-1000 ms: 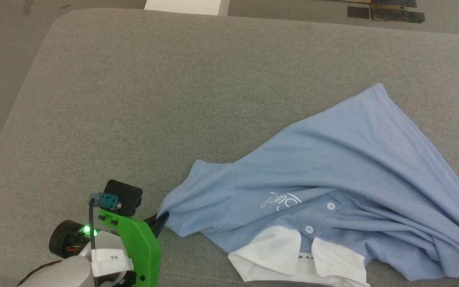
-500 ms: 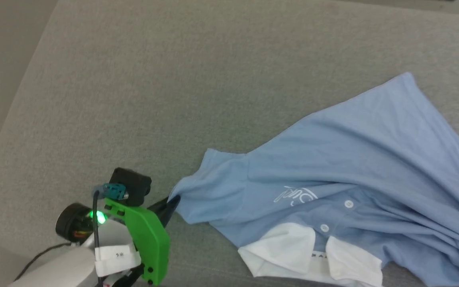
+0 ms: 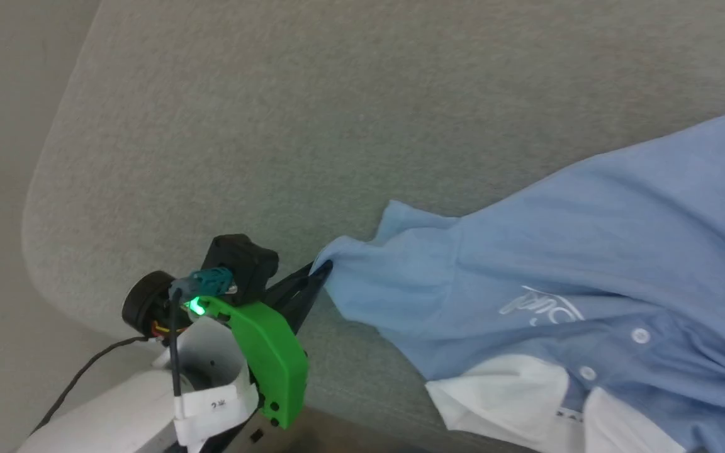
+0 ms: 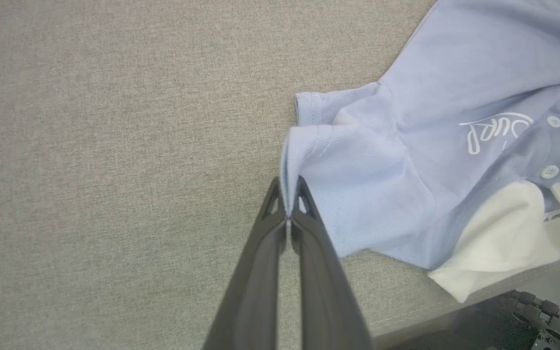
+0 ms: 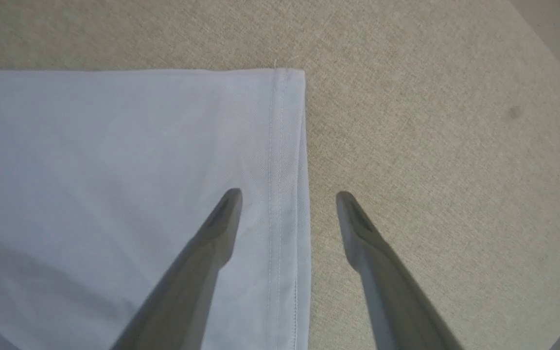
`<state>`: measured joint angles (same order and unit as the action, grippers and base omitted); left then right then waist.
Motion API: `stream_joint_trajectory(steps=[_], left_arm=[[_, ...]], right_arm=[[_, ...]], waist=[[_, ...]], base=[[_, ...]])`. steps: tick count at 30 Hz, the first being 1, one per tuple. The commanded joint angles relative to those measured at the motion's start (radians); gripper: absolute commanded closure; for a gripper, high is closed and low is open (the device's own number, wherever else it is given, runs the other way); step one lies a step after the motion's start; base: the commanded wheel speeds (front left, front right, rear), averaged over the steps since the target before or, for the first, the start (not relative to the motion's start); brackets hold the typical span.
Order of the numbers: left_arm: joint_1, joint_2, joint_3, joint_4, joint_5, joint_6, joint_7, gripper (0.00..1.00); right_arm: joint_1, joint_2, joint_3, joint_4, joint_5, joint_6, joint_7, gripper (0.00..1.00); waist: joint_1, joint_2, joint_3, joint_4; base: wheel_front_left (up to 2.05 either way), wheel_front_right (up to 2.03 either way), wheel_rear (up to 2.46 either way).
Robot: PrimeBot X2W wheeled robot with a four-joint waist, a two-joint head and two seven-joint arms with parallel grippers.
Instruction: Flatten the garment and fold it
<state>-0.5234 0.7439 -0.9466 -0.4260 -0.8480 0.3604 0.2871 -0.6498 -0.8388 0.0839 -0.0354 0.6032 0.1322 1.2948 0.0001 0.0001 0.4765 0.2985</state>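
Because the shirt (image 3: 557, 245) is light, soft knit cloth that sags and bunches wherever it is not pulled taut, it is best taken by its sewn edges. It lies rumpled on the grey cushion (image 3: 243, 126), collar (image 3: 501, 396) toward the near edge. The left gripper (image 4: 288, 194) is pinched tight on the sleeve's cuff (image 4: 292, 155). The right gripper (image 5: 287, 199) stands wide apart with nothing in it, straddling the stitched hem (image 5: 287, 146) near a corner, probably a sound second hold for stretching the shirt flat.
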Motion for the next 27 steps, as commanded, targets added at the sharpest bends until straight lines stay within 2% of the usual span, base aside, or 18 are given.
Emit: stream_joint_trajectory(steps=[1, 7, 14, 16, 20, 27], left_arm=[[-0.017, -0.013, 0.001, 0.001, 0.009, -0.003, -0.008, 1.0], [-0.029, -0.039, -0.007, 0.013, 0.02, -0.007, -0.02, 1.0], [-0.023, -0.048, -0.01, 0.027, 0.022, -0.005, -0.031, 1.0], [-0.021, -0.049, -0.01, 0.03, 0.021, -0.004, -0.033, 1.0], [-0.023, -0.043, -0.007, 0.036, 0.019, -0.005, -0.031, 1.0], [-0.033, -0.029, -0.003, 0.054, 0.012, -0.011, -0.019, 1.0]], right_arm=[[-0.031, 0.004, 0.009, 0.026, -0.016, -0.002, 0.005, 0.0], [-0.092, -0.003, 0.051, 0.12, -0.061, -0.002, 0.011, 0.0], [-0.008, -0.059, 0.143, 0.143, -0.051, -0.002, 0.039, 0.0], [0.019, -0.075, 0.161, 0.138, -0.041, -0.002, 0.044, 1.0], [0.04, -0.086, 0.17, 0.132, -0.027, -0.002, 0.024, 1.0], [-0.003, -0.055, 0.172, 0.147, -0.014, -0.002, -0.082, 1.0]], waist=[[-0.0001, -0.0001, 0.091, 0.091], [-0.0001, -0.0001, 0.124, 0.125], [-0.0001, -0.0001, 0.135, 0.131], [-0.0001, -0.0001, 0.135, 0.129], [-0.0001, -0.0001, 0.131, 0.117], [-0.0001, -0.0001, 0.07, 0.07]], base=[[0.0, 0.0, 0.0], [0.0, 0.0, 0.0], [0.0, 0.0, 0.0], [0.0, 0.0, 0.0], [0.0, 0.0, 0.0], [0.0, 0.0, 0.0]])
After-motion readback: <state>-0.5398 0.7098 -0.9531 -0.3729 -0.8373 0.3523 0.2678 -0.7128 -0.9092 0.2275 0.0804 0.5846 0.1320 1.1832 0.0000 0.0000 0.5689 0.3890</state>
